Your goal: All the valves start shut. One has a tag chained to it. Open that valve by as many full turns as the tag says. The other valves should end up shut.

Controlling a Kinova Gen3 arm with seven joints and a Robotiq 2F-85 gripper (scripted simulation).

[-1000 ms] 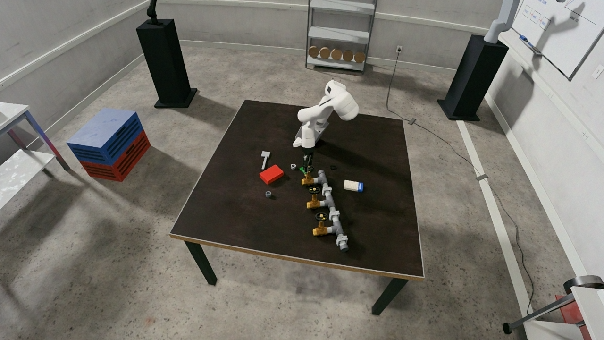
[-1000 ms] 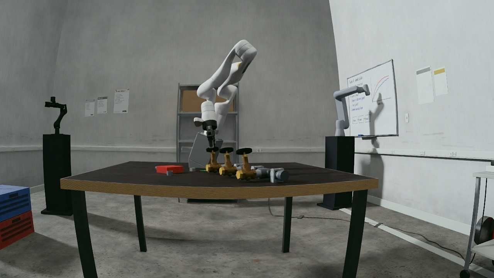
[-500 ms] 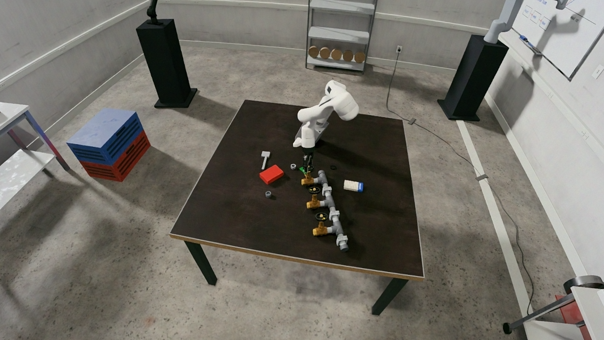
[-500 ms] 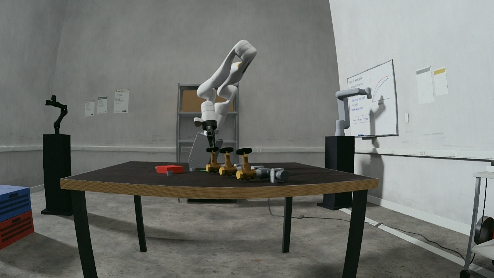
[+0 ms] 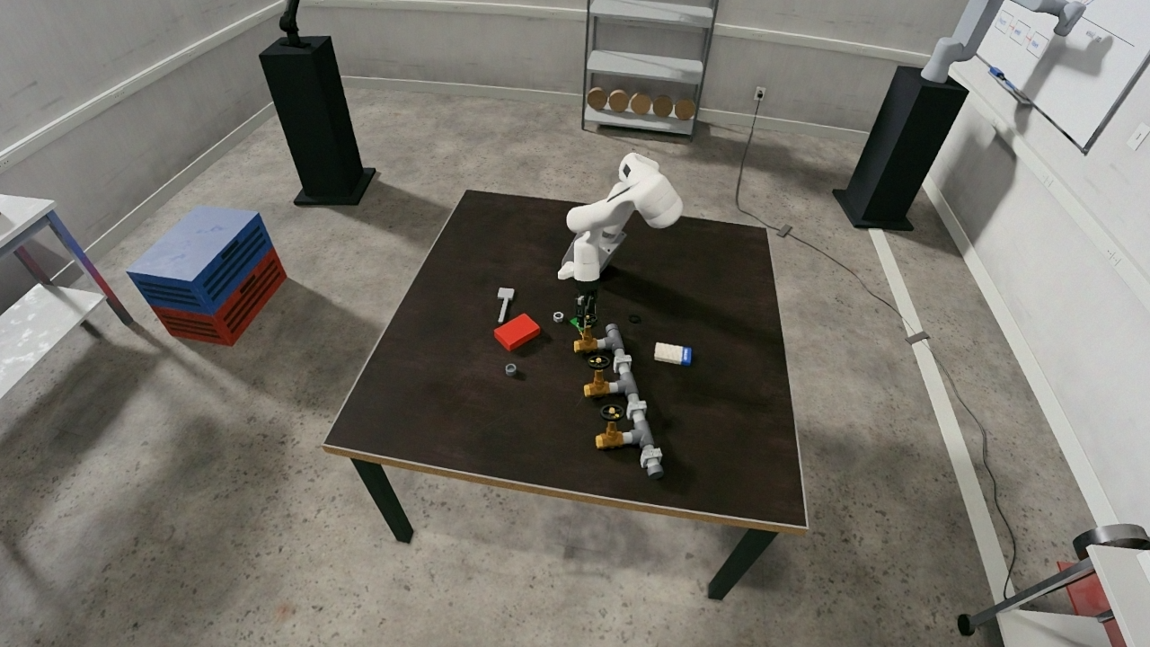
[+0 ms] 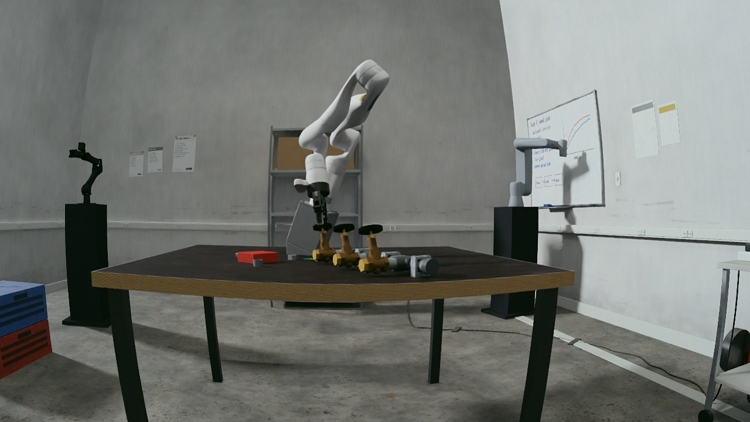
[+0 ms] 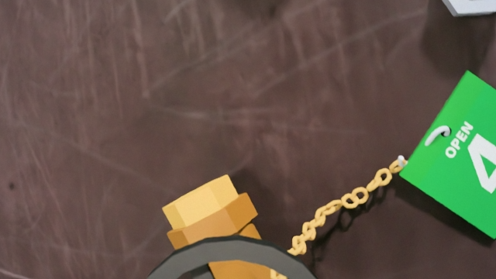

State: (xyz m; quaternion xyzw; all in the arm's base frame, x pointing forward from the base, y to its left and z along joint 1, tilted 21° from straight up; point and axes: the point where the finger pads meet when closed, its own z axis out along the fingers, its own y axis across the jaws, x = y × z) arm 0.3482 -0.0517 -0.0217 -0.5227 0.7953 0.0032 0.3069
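Note:
Three brass valves with black handwheels stand on a grey pipe (image 5: pixel 631 394) on the dark table. The far valve (image 5: pixel 587 343) has a gold chain (image 7: pixel 349 199) leading to a green tag (image 7: pixel 461 167) that reads "OPEN 4". In the wrist view its brass end cap (image 7: pixel 209 211) and handwheel rim (image 7: pixel 229 256) sit at the bottom edge. My gripper (image 5: pixel 585 315) points straight down at this valve's handwheel (image 6: pixel 321 227), with its fingers open. The fingertips do not show in the wrist view. The middle valve (image 5: pixel 597 385) and the near valve (image 5: pixel 611 438) stand apart from the gripper.
A red block (image 5: pixel 516 331), a small grey hammer (image 5: pixel 505 301) and two grey nuts (image 5: pixel 557 316) (image 5: pixel 510 369) lie left of the valves. A white and blue block (image 5: pixel 672 353) and a black ring (image 5: pixel 634 322) lie to the right.

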